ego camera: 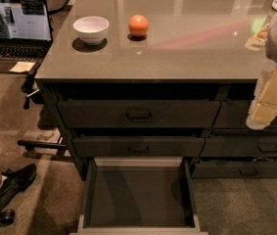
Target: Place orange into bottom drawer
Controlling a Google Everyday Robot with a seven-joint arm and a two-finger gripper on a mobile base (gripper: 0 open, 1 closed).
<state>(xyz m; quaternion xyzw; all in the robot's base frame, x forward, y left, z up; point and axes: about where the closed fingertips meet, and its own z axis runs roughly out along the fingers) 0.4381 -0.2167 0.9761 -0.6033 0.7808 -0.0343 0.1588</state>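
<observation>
Small, round orange fruit: resting on the glossy grey tabletop towards its far side, just right of a white ceramic bowl and apart from it. Wide dark grey bottom drawer with pale rim: pulled out, dark floor showing, under two shut dark drawers with rectangular handles. Pale cream gripper: at the right edge, in front of the neighbouring drawer stack, well apart from the orange fruit. It is wide open. Open black laptop: far left.

claw: at right edge, before the counter front; arm cut off.
bottom drawer: front cut by lower edge.
laptop: left part cut off.
person: only shoe and shin show.
</observation>
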